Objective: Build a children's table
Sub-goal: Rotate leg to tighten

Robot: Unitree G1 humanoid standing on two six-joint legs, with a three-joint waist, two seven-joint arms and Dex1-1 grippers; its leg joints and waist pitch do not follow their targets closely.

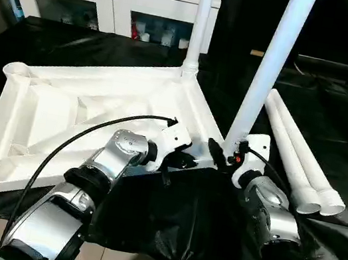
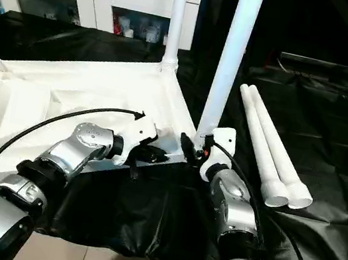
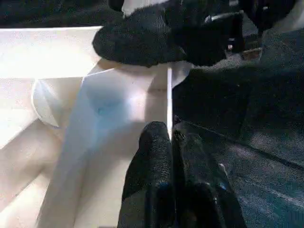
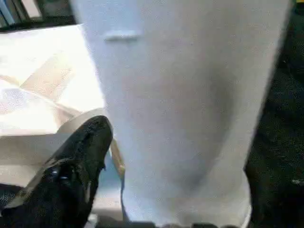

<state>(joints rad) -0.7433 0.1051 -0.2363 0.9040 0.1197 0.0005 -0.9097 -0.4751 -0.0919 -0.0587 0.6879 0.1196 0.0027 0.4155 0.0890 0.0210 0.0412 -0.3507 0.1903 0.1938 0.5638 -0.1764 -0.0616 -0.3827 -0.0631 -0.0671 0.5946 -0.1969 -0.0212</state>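
Right gripper (image 1: 223, 157) stands at the foot of the upright white tubular plastic leg (image 1: 269, 66), jaw state unclear; left gripper (image 3: 172, 142), fingers together, pinches the rim of the inverted white ribbed plastic tabletop (image 1: 63, 110). Leg-fitting step at the tabletop's 3 o'clock socket; next, confirm seating, then fetch a loose leg (image 1: 291, 151).

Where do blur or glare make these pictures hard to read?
Right wrist view: the upright leg is soft and close up, its edges smeared. Left wrist view: the tabletop washes out to bright white and the fingers are blurred. Left eye view: sharp, though the black cloth swallows detail.

Dim room, glare on white tabletop (image 1: 64, 104), wrist views soft and blurred
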